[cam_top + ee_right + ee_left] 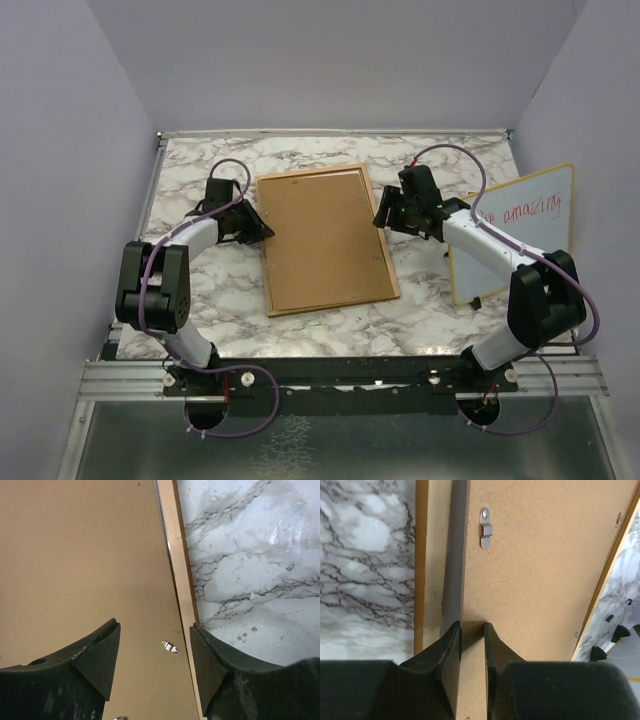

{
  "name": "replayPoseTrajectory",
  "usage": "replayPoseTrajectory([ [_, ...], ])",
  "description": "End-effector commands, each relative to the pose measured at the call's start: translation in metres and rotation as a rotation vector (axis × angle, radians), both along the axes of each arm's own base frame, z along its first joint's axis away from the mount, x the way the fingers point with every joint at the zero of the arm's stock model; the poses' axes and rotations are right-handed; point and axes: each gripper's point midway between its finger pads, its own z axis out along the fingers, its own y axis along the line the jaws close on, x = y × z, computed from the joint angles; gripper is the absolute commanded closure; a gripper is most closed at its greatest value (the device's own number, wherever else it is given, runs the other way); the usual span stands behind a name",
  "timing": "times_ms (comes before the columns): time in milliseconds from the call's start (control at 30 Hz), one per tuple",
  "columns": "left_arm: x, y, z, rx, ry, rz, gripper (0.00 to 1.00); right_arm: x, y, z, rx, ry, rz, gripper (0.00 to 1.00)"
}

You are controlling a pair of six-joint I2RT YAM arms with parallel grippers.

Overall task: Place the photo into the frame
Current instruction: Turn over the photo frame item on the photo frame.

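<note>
Frame [325,240] lay back-up on the marble counter [230,310], centre, long sides running near to far and slightly skewed. Left hand [258,228] was at the frame's left edge, fingers [451,645] pinched shut on the edge of the brown back board [545,570]. A dark gap showed between board and wooden rim there. Right hand [383,218] was at the right edge, jaws spread wide and holding nothing, one finger over the board and the other over the counter. It was not touching the rim. Metal tab [170,646] lay between its fingers. Whiteboard [525,225] with red handwriting leaned against the right wall.
</note>
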Motion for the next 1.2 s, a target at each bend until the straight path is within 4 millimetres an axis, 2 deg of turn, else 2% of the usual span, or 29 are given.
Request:
replayPoseTrajectory([
  [0, -0.001, 0.008, 0.012, -0.014, -0.075, 0.113, 0.91, -0.014, 0.013, 0.005, 0.065, 0.011, 0.098, 0.37],
  [100, 0.003, 0.002, 0.02, -0.055, -0.106, 0.106, 0.92, -0.031, 0.045, 0.016, 0.2, -0.006, 0.252, 0.39],
  [300, 0.0, -0.002, 0.014, -0.047, -0.059, 0.056, 0.93, -0.073, 0.111, 0.046, 0.491, -0.035, 0.455, 0.4],
  [500, -0.003, -0.004, 0.012, -0.046, -0.04, 0.022, 0.92, -0.096, 0.174, 0.053, 0.54, -0.054, 0.513, 0.44],
  [567, -0.004, -0.006, 0.012, -0.057, -0.032, 0.013, 0.91, -0.101, 0.192, 0.052, 0.55, -0.059, 0.524, 0.47],
  [667, -0.004, -0.01, 0.014, -0.077, -0.028, 0.001, 0.91, -0.105, 0.216, 0.047, 0.556, -0.045, 0.529, 0.63],
  [800, -0.004, -0.013, 0.019, -0.095, -0.037, -0.016, 0.91, -0.11, 0.248, 0.029, 0.541, 0.011, 0.558, 0.76],
  [967, -0.005, -0.016, 0.021, -0.114, -0.033, -0.029, 0.91, -0.115, 0.276, 0.017, 0.554, 0.041, 0.586, 0.76],
  [1100, -0.007, -0.018, 0.02, -0.118, -0.032, -0.043, 0.91, -0.111, 0.286, 0.007, 0.543, 0.07, 0.581, 0.75],
  [1167, -0.008, -0.018, 0.02, -0.117, -0.03, -0.043, 0.91, -0.109, 0.287, 0.001, 0.526, 0.08, 0.572, 0.7],
])
